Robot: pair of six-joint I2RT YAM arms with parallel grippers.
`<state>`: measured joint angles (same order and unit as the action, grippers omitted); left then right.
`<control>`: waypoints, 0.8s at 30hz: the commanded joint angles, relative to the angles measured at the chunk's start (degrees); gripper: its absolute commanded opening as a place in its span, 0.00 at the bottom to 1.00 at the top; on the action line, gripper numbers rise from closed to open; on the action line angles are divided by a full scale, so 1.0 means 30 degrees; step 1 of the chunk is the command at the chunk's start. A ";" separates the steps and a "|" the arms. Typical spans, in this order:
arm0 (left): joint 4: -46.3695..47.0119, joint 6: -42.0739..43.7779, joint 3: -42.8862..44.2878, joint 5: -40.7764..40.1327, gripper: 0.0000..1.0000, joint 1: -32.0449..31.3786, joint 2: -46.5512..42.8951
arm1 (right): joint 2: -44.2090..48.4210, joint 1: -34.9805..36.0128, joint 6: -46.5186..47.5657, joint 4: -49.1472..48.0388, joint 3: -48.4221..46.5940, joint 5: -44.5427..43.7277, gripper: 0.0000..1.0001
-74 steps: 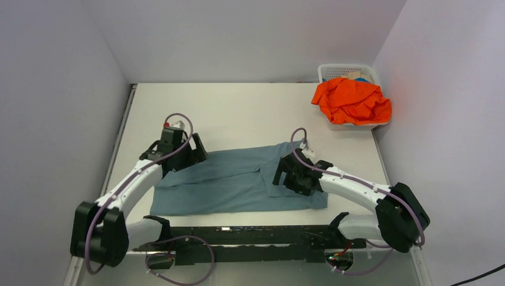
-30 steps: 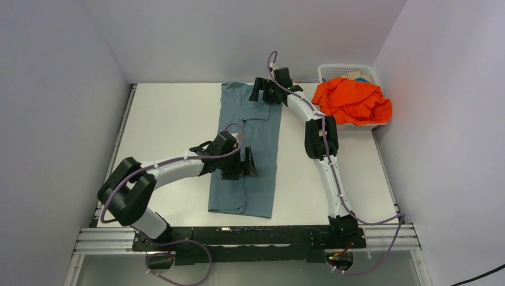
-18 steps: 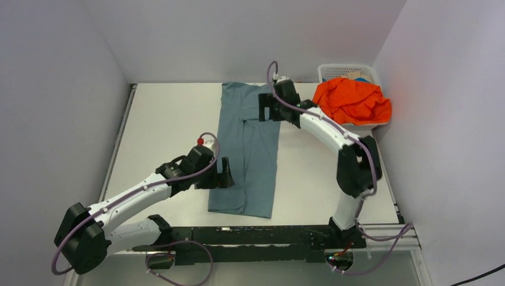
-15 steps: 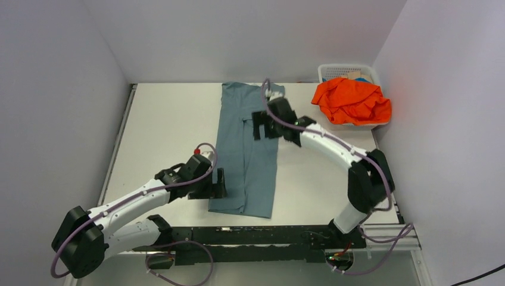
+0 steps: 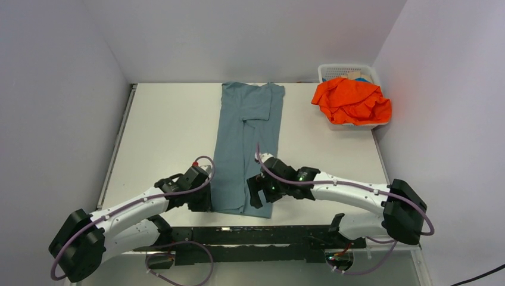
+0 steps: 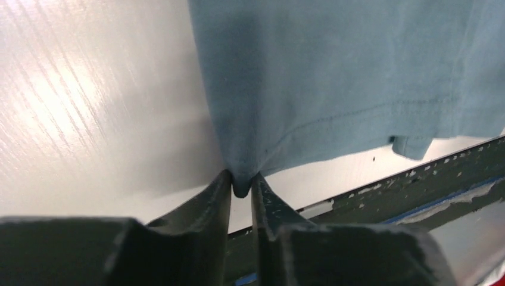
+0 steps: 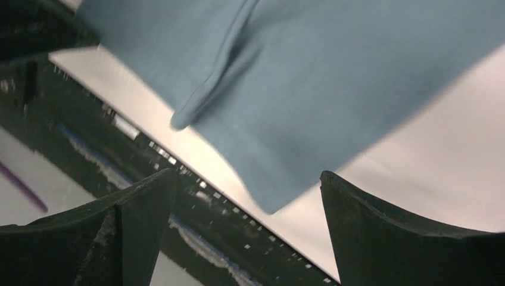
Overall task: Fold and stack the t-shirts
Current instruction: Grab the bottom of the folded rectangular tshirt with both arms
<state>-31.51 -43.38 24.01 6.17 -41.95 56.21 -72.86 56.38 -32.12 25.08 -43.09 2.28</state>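
At the table's point(image 5: 167, 131) near edge, your left gripper point(image 6: 240, 179): fingers nearly together, pinching the blue shirt's point(image 5: 247, 137) near-left corner. Your right gripper point(image 7: 247, 176): spread wide, holding nothing, over the shirt's near-right corner. Blue shirt: long folded strip, table's near edge to far edge. One orange shirt point(image 5: 352, 101): heaped on basket point(image 5: 339, 70), table's far-right corner.

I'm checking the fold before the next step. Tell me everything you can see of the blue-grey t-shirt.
The blue-grey t-shirt is soft matte cloth, folded lengthwise into a long narrow strip, flat on the white table, running far edge to near edge, stitched hem nearest. The left gripper pinches its near left corner; the right gripper hangs open over the near right corner.
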 commanded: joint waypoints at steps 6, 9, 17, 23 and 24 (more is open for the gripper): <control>0.0467 -0.0436 -0.0332 -0.1278 0.00 -0.0095 0.0526 | -0.1299 0.4280 -0.1481 0.0983 0.0269 -0.1338 0.83; 0.0574 -0.0556 -0.0560 -0.1475 0.00 -0.0081 0.0247 | -0.1797 0.4605 -0.1755 0.1704 0.0379 -0.2252 0.79; 0.1155 -0.0395 -0.1292 -0.0863 0.00 -0.0093 -0.1427 | -0.2224 0.4546 -0.2644 -0.0978 0.1879 -0.4069 0.53; 0.1031 -0.0734 -0.1662 -0.0346 0.00 -0.0086 -0.1887 | -0.2262 0.4586 -0.3467 0.0476 0.2105 -0.3924 0.16; 0.0947 -0.0961 -0.1783 -0.0020 0.00 -0.0102 -0.2098 | -0.1801 0.4578 -0.3626 0.1109 0.2134 -0.3592 0.11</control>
<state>-28.77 -44.77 20.56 4.80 -42.09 51.81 -79.53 70.02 -39.66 24.23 -38.04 -8.49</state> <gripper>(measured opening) 0.015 0.200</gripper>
